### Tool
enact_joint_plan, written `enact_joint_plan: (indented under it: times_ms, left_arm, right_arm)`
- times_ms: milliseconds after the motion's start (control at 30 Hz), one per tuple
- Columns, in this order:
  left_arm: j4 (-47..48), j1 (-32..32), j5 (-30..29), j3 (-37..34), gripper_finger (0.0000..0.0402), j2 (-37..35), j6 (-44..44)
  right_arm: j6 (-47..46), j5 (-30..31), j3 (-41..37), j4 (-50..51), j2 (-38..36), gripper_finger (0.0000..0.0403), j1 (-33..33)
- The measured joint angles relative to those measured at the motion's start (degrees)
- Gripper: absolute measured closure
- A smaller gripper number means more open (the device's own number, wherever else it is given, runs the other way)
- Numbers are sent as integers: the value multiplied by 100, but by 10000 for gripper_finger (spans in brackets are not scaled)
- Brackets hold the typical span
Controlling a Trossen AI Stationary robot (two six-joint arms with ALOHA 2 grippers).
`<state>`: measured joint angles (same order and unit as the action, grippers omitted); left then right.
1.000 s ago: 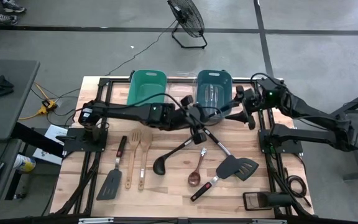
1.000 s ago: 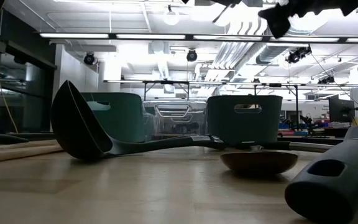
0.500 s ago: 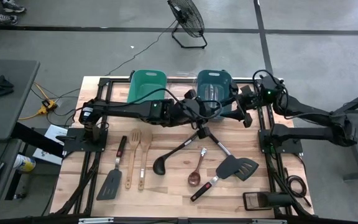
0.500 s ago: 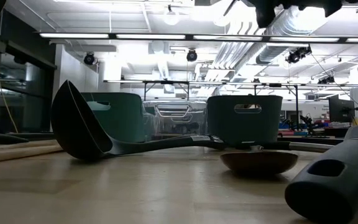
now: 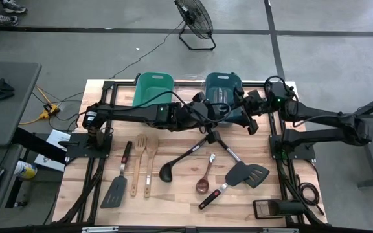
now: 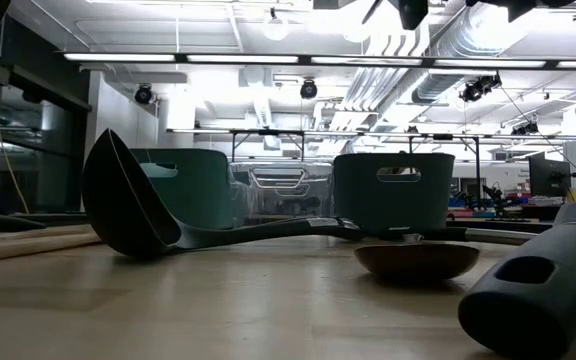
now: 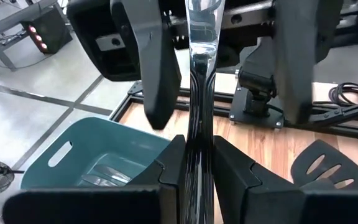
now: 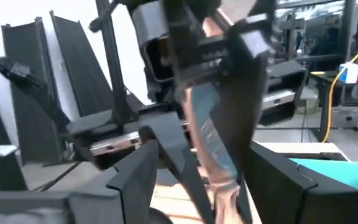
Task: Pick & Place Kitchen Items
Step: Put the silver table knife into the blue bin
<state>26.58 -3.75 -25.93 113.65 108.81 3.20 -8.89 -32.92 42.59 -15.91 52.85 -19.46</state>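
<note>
A wooden worktop (image 5: 173, 194) is carrying three bins at its far edge and seven loose utensils: a black turner (image 5: 117, 184), two wooden spoons (image 5: 142, 162), a black ladle (image 5: 180, 162), a copper spoon (image 5: 204, 179), a slotted spatula (image 5: 246, 175) and a crossed utensil (image 5: 219, 144). The left gripper (image 7: 197, 155) is clamping a slim silver piece of cutlery (image 7: 201, 56) above the blue bin (image 5: 222, 87), its handle standing between the fingers. The right gripper (image 5: 250, 118) is hovering beside it, jaws apart, holding nothing.
</note>
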Motion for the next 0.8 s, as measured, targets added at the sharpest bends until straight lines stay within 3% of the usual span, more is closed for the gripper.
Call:
enact_joint_plan:
  times_ms: [633, 800]
  left_arm:
    - [-69, -2, 114, 0, 351, 2, 245]
    - [-73, -4, 116, 0, 351, 2, 265]
  right_arm:
    - [55, 25, 0, 26, 62, 370, -6]
    - [62, -85, 0, 25, 62, 374, -9]
